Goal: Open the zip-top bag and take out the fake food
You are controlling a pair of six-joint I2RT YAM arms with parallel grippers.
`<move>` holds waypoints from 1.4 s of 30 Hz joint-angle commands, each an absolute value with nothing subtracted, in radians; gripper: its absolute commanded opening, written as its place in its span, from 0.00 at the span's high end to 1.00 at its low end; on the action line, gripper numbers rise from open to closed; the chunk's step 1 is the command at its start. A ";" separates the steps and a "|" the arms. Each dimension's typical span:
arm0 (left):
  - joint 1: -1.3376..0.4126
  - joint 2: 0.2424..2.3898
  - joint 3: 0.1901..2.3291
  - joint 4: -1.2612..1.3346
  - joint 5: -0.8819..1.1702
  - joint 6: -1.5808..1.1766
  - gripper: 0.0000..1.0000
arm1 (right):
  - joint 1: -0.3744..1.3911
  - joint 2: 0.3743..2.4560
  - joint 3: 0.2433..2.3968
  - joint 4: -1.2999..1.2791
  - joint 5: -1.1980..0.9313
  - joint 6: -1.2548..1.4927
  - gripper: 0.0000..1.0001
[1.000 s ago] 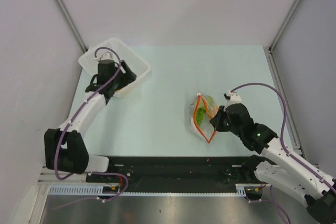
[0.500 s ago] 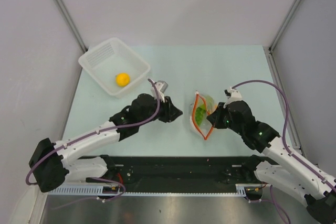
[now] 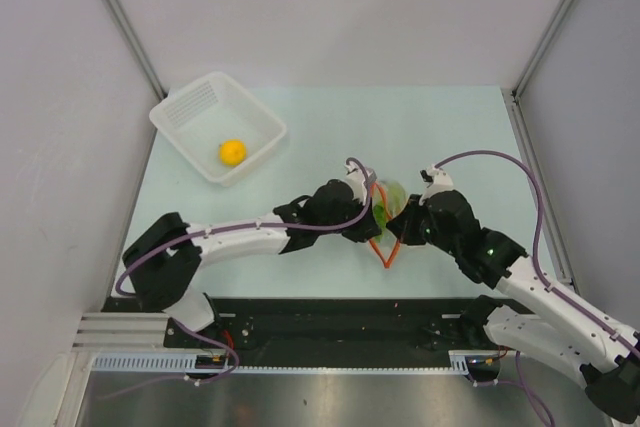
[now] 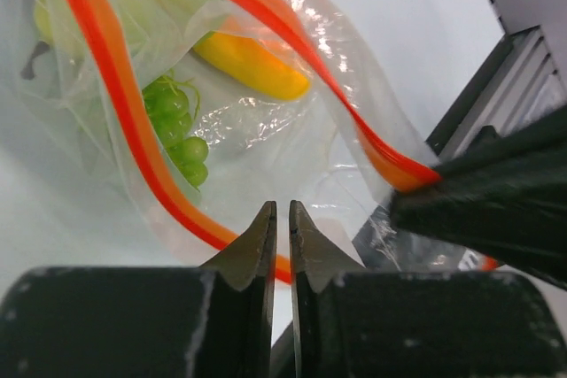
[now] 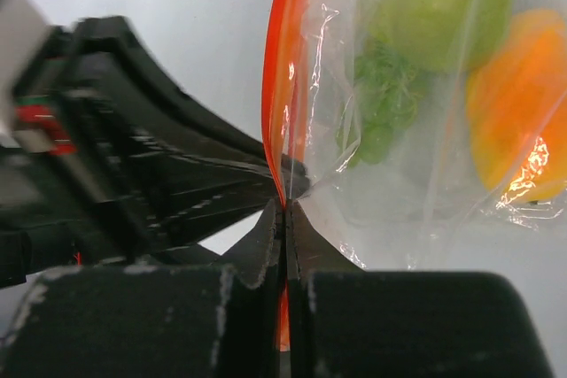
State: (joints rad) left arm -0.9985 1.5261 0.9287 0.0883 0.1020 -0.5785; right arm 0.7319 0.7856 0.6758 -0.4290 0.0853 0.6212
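Note:
The zip-top bag (image 3: pixel 392 193) lies right of centre, its red-orange strip spread into an open mouth. My right gripper (image 3: pixel 401 229) (image 5: pixel 284 205) is shut on that strip at the mouth's right side. My left gripper (image 3: pixel 371 215) (image 4: pixel 281 212) is at the mouth's left side, its jaws almost together with only a thin slit. The near strip runs just beyond its tips, and I see nothing clamped. Fake food shows through the plastic: green grapes (image 4: pixel 180 133), a yellow piece (image 4: pixel 252 66), a green pear (image 5: pixel 438 6) and an orange fruit (image 5: pixel 523 121).
A white slotted basket (image 3: pixel 175 107) stands at the back left with a yellow-orange round fruit (image 3: pixel 232 151) in it. Grey walls close in both sides. The black rail with the arm bases (image 3: pixel 340 322) runs along the near edge.
My left arm has swung from the basket across to the bag's mouth, closing its jaws on the way. The yellow-orange fruit now lies in the basket. The right gripper kept its hold.

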 commanded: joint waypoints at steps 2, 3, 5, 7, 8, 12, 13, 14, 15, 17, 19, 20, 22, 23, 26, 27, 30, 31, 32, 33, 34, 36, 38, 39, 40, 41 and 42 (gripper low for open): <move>-1.006 1.624 1.026 0.124 0.111 -0.589 0.88 | 0.749 0.784 0.729 -0.406 0.097 0.634 1.00; -1.008 1.638 1.034 0.127 0.103 -0.581 0.88 | 0.750 0.784 0.727 -0.408 0.103 0.632 1.00; -1.008 1.687 1.072 0.111 0.077 -0.563 0.89 | 0.753 0.782 0.718 -0.408 0.106 0.632 1.00; -1.008 1.724 1.104 0.080 0.049 -0.552 0.89 | 0.752 0.779 0.713 -0.410 0.104 0.640 1.00; -1.008 1.759 1.129 0.062 0.038 -0.548 0.88 | 0.753 0.779 0.713 -0.413 0.103 0.640 1.00; -1.008 1.810 1.149 0.037 -0.029 -0.551 0.86 | 0.756 0.769 0.715 -0.425 0.112 0.640 1.00; -1.008 1.815 1.149 0.025 -0.067 -0.552 0.85 | 0.756 0.767 0.718 -0.431 0.118 0.637 1.00; -1.006 1.825 1.150 0.020 -0.081 -0.551 0.85 | 0.756 0.762 0.719 -0.434 0.123 0.635 1.00; -1.006 1.833 1.154 0.015 -0.092 -0.548 0.84 | 0.756 0.759 0.719 -0.437 0.126 0.632 1.00; -1.006 1.850 1.181 -0.043 -0.133 -0.543 0.83 | 0.756 0.752 0.719 -0.448 0.130 0.632 1.00; -1.006 1.858 1.183 -0.070 -0.161 -0.542 0.82 | 0.756 0.743 0.712 -0.454 0.132 0.635 1.00; -1.006 1.855 1.174 -0.071 -0.166 -0.537 0.81 | 0.756 0.741 0.710 -0.456 0.138 0.635 1.00; -1.012 1.832 1.154 -0.051 -0.175 -0.525 0.74 | 0.756 0.732 0.703 -0.457 0.140 0.638 1.00; -1.017 1.825 1.141 -0.051 -0.195 -0.509 0.71 | 0.756 0.730 0.700 -0.456 0.140 0.637 1.00; -1.028 1.815 1.140 -0.064 -0.215 -0.499 0.58 | 0.756 0.735 0.690 -0.448 0.133 0.641 1.00; -1.028 1.816 1.141 -0.072 -0.221 -0.500 0.51 | 0.756 0.736 0.686 -0.446 0.130 0.641 1.00; -1.028 1.824 1.143 -0.080 -0.232 -0.508 0.41 | 0.756 0.738 0.680 -0.436 0.127 0.647 1.00; -1.028 1.835 1.146 -0.087 -0.238 -0.509 0.39 | 0.756 0.741 0.680 -0.431 0.126 0.647 1.00; -1.028 1.841 1.149 -0.092 -0.244 -0.517 0.37 | 0.756 0.742 0.680 -0.431 0.124 0.643 1.00; -1.028 1.850 1.152 -0.091 -0.245 -0.517 0.34 | 0.756 0.744 0.680 -0.428 0.126 0.643 1.00; -1.026 1.861 1.167 -0.106 -0.259 -0.515 0.34 | 0.756 0.749 0.681 -0.425 0.126 0.641 1.00; -1.028 1.897 1.186 -0.121 -0.265 -0.515 0.33 | 0.756 0.750 0.681 -0.423 0.123 0.641 1.00; -1.028 1.931 1.203 -0.132 -0.267 -0.520 0.33 | 0.758 0.752 0.681 -0.423 0.120 0.644 1.00; -1.028 1.940 1.204 -0.130 -0.265 -0.523 0.34 | 0.756 0.752 0.680 -0.423 0.120 0.646 1.00; -1.026 1.950 1.204 -0.127 -0.262 -0.531 0.35 | 0.756 0.750 0.678 -0.425 0.123 0.646 1.00; -1.028 1.966 1.204 -0.124 -0.262 -0.534 0.36 | 0.756 0.750 0.675 -0.425 0.124 0.644 1.00; -1.028 1.974 1.204 -0.118 -0.261 -0.537 0.40 | 0.756 0.747 0.673 -0.428 0.126 0.641 1.00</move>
